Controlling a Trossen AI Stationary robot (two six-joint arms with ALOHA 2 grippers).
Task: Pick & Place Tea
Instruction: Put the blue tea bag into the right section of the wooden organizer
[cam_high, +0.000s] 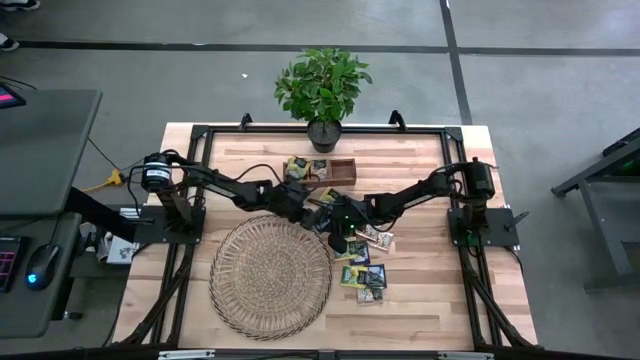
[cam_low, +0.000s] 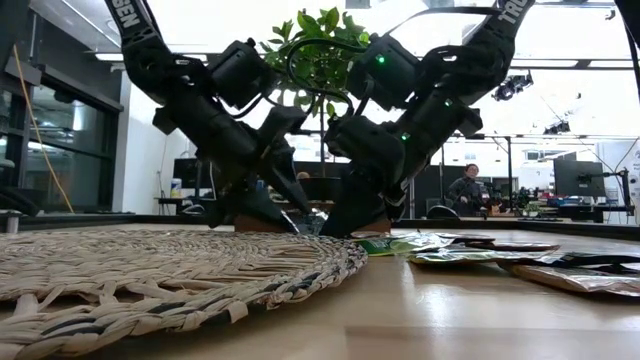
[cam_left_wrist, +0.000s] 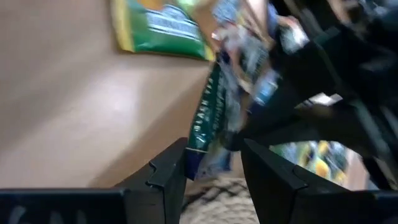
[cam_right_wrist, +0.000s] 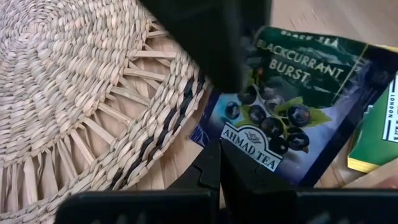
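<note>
My right gripper (cam_right_wrist: 221, 180) is shut on a dark navy blackcurrant tea sachet (cam_right_wrist: 280, 118), just off the right rim of the round wicker mat (cam_high: 270, 275). My left gripper (cam_left_wrist: 214, 180) is open. Its fingers stand on either side of that same sachet (cam_left_wrist: 208, 124), seen edge-on, and I cannot tell whether they touch it. The two grippers meet at mid-table (cam_high: 325, 220). Several more sachets (cam_high: 365, 268) lie flat on the wood to the right of the mat, and a yellow-green one (cam_left_wrist: 158, 28) is close by. My right gripper pinches the navy sachet's near edge (cam_right_wrist: 249, 165) between its two shut fingers, coming slanting down from the table's right side. The sachet sticks out ahead of the fingers, printed face toward the wrist camera. Whether its far end rests on the table does not show.
A small wooden tray (cam_high: 328, 172) holding sachets stands behind the grippers, with a potted plant (cam_high: 322, 85) at the far edge. The mat's woven rim (cam_right_wrist: 155, 137) lies directly beside the held sachet. A person (cam_low: 468, 190) sits far off in the room.
</note>
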